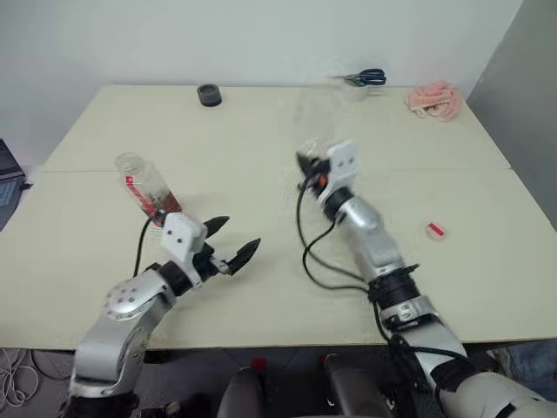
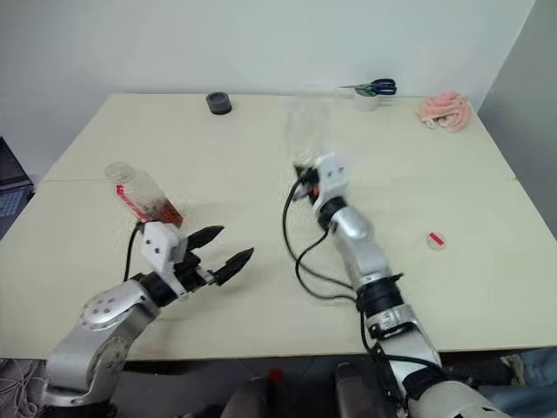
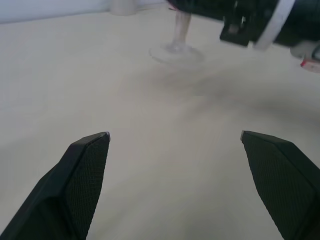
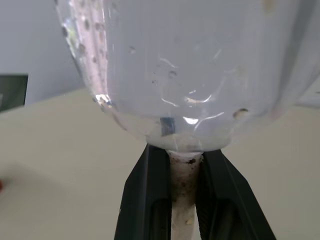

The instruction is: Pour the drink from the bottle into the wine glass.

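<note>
The bottle (image 1: 142, 185) is clear with a red label strip and stands on the table's left side, with a little reddish-brown drink (image 1: 164, 205) at its base. My left gripper (image 1: 242, 232) is open and empty, just right of the bottle and nearer to me. The wine glass (image 2: 309, 122) is held over mid-table, and its foot (image 3: 175, 51) appears to be off the tabletop. My right gripper (image 4: 185, 155) is shut on the wine glass's stem (image 4: 184, 172), right under the bowl (image 4: 190, 65).
At the far edge lie a black tape roll (image 1: 209, 94), blue-handled scissors (image 1: 365, 78) on a white roll, and a pink cloth (image 1: 435, 98). A small red-and-white cap (image 1: 435, 230) lies right of my right arm. A laptop corner (image 1: 9, 178) shows at far left.
</note>
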Controlling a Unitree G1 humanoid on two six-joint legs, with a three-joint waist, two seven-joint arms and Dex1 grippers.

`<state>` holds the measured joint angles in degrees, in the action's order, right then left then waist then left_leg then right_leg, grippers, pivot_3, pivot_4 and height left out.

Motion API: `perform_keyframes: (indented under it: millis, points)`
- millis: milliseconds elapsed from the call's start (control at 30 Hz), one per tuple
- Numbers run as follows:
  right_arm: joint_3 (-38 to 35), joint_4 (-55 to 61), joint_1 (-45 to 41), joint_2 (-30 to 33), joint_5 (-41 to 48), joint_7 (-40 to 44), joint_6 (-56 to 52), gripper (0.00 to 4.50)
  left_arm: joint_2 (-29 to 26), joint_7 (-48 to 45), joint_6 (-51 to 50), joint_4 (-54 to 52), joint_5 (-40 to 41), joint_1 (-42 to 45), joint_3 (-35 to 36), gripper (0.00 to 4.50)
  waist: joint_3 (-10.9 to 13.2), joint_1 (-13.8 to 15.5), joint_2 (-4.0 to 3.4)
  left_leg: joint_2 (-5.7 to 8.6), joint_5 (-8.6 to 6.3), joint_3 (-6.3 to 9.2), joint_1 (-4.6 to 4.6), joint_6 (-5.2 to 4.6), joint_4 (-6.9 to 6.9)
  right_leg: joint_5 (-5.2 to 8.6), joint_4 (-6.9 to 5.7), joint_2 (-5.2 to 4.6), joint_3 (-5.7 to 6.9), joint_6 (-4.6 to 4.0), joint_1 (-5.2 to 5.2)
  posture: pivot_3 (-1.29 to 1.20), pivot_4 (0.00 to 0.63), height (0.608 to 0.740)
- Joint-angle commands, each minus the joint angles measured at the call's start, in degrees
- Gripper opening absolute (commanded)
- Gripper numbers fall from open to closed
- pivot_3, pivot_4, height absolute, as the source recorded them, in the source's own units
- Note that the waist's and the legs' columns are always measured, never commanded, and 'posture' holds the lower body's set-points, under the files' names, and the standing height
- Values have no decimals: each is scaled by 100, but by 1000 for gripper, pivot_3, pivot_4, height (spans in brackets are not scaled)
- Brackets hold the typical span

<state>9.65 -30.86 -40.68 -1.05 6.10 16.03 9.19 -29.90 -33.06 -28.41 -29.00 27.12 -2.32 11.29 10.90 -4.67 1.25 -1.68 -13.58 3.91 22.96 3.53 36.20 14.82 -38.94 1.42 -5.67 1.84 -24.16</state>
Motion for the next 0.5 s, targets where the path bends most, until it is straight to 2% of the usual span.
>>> perform_keyframes:
  millis: [33, 267, 500]
  points:
    - [118, -123, 72, -22, -232, 303, 855, 288, -129, 66, -186, -617, 430, -199, 525, 4500, 1, 24, 3, 5, 0, 0, 1, 1, 0, -1, 1, -7, 3, -1, 1, 0, 150, 740]
    - [116, -387, 379, -32, -260, 708, 1049, 288, -392, 89, -446, -1045, 714, -695, 1024, 4500, 1, 4, 6, 0, 1, 1, -11, 1, 8, 13, -3, -1, 3, 19, 9, 0, 150, 740]
    - [157, -822, 310, -22, -351, 973, 848, 288, -454, 214, -525, -1031, 721, -628, 919, 4500, 0, -10, 7, -6, 2, 5, -17, 1, 8, 13, -8, 12, 1, 17, 12, 0, 150, 740]
